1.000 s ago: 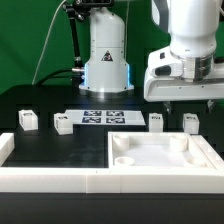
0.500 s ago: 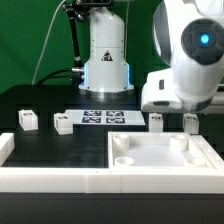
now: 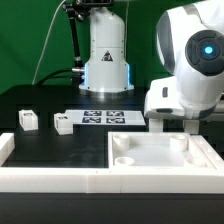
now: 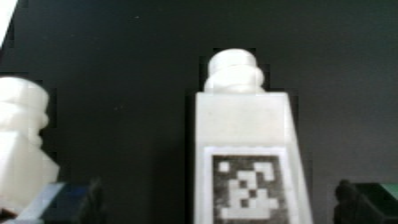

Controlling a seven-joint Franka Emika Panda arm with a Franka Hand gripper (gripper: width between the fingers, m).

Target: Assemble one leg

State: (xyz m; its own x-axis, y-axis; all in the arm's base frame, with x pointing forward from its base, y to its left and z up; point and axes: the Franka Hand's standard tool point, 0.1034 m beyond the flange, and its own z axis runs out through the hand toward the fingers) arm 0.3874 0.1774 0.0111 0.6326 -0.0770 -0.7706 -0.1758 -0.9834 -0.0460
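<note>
The pincer (image 3: 172,120) hangs low over the black bench (image 3: 40,100) on the exterior view's right of the marker board (image 3: 105,117). From this side the arm's bulky white hand covers its fingers, so I cannot tell here how far they stand apart. The parts beneath the hand are mostly hidden as well. On the exterior view's left of the marker board stand two small white blocks, apart from each other: an outer leg (image 3: 27,119) and an inner leg (image 3: 63,123), the inner one just beside the board's end. Nearer the camera than the marker board lies one large white panel (image 3: 160,158) with round corner sockets. One long white rail (image 3: 50,178) runs along the bench's front edge.

The wrist view shows what the hand hides. The pincer (image 4: 224,198) is spread wide. Its dark fingertips (image 4: 75,198) sit at either side of the leg (image 4: 240,140), with black bench showing between each tip and the block, so nothing is gripped. The leg lies lengthwise between them, its square tag facing the camera and a rounded white peg at its far end. A second leg (image 4: 22,130) stands beside it, apart, partly cut by the frame. This view counts two legs and a sliver of the marker board.
</note>
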